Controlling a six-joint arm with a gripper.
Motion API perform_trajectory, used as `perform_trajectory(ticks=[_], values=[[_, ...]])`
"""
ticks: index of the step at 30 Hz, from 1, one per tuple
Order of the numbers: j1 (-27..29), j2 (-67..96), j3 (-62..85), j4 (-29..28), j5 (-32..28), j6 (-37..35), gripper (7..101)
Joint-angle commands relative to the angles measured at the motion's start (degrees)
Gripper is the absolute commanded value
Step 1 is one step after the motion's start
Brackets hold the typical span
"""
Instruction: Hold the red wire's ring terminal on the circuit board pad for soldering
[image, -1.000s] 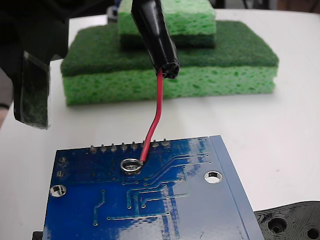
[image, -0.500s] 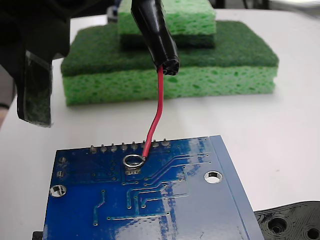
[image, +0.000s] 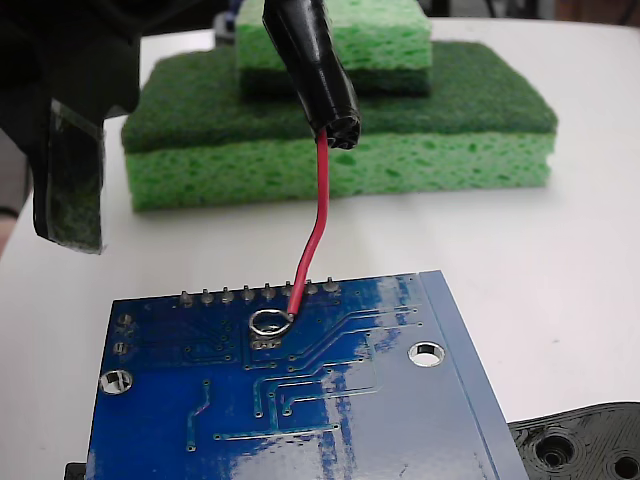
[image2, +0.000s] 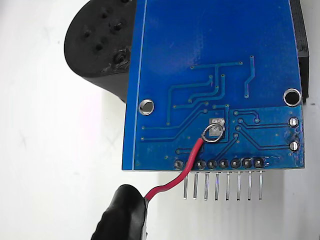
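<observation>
The blue circuit board (image: 340, 410) lies at the front of the fixed view and fills the top of the wrist view (image2: 210, 60). A black-sleeved gripper tip (image: 338, 125) hangs above it, shut on the red wire (image: 318, 215). The wire curves down to the ring terminal (image: 268, 323). The ring rests over the far edge of the small silver pad (image: 262, 340), part of which shows in front of it. In the wrist view the sleeve (image2: 125, 215) is at bottom left, the red wire (image2: 175, 177) rises to the ring (image2: 212, 133), and the pad (image2: 217, 122) shows partly above it.
Stacked green sponges (image: 400, 130) stand behind the board. A black plastic part with holes (image: 590, 445) lies at the board's right, also seen in the wrist view (image2: 100, 45). A dark gripper finger (image: 70, 190) hangs at left. Header pins (image2: 222, 185) stick out from the board's edge.
The ring has shifted slightly up and to the right on the board, uncovering the near part of the pad. The sleeve and the dark finger rose a little.
</observation>
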Motion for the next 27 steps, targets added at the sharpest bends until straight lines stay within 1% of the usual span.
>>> perform_trajectory(ticks=[1,27], values=[[0.00,0.35,-0.62,-0.09,-1.41,0.00,100.3],[-0.18,-0.62,-1.05,-0.44,-1.67,-0.09,100.3]])
